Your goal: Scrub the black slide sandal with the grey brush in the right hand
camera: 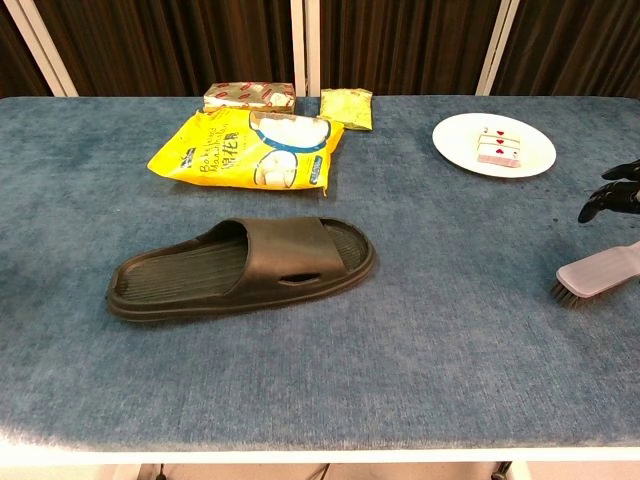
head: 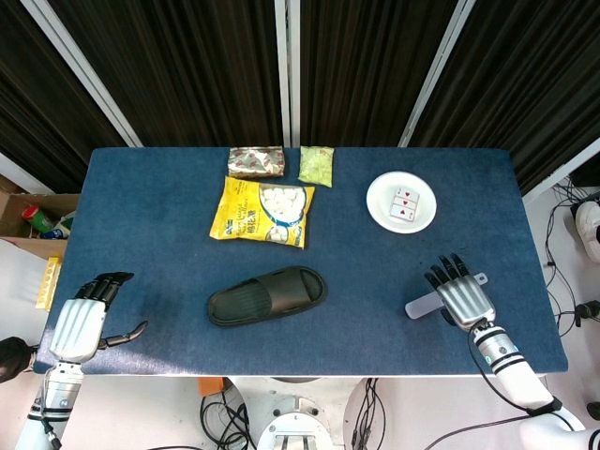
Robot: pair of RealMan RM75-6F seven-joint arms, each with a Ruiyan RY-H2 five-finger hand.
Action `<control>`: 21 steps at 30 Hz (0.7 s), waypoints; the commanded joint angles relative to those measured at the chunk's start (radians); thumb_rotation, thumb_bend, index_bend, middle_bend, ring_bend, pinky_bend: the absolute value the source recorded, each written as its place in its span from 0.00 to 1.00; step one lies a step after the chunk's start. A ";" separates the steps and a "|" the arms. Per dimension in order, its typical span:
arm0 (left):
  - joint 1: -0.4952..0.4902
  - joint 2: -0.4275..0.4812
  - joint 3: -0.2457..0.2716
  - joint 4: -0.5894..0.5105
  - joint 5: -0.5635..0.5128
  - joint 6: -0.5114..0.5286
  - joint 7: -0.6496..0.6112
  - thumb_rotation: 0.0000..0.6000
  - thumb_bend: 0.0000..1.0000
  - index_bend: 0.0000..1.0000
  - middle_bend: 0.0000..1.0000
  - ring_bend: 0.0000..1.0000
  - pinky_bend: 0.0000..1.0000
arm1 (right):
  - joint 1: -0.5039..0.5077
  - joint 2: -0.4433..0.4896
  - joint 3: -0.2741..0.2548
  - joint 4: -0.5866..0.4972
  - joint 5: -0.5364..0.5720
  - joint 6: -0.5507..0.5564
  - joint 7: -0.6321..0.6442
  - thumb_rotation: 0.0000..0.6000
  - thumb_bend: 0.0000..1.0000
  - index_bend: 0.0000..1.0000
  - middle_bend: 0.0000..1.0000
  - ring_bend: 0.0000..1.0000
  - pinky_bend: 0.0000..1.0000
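The black slide sandal (head: pixel 267 295) lies flat on the blue table near its front middle, toe end to the right; the chest view shows the sandal (camera: pixel 240 267) with its strap up. The grey brush (head: pixel 425 305) lies on the table at the front right, bristles down (camera: pixel 598 273). My right hand (head: pixel 457 292) hovers over the brush handle with fingers spread, and its dark fingertips (camera: pixel 610 198) hang just above the brush without touching it. At the table's front left corner my left hand (head: pixel 82 319) holds nothing, its thumb stuck out.
A yellow snack bag (head: pixel 262 212) lies behind the sandal. Further back are a brown packet (head: pixel 256 161) and a green packet (head: pixel 316 165). A white plate (head: pixel 401 202) with playing cards sits at the back right. A cardboard box (head: pixel 28 220) stands off the table's left edge.
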 commanded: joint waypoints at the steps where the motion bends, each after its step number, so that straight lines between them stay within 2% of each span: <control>1: 0.000 -0.001 0.000 0.002 -0.002 -0.003 -0.002 0.61 0.18 0.19 0.20 0.17 0.29 | 0.001 -0.007 -0.008 0.013 -0.017 0.011 0.020 1.00 0.25 0.33 0.23 0.05 0.09; 21: 0.001 0.000 0.000 0.007 -0.005 -0.003 -0.009 0.62 0.18 0.19 0.20 0.17 0.29 | 0.023 -0.021 -0.023 0.019 -0.002 0.000 0.000 1.00 0.25 0.45 0.26 0.05 0.11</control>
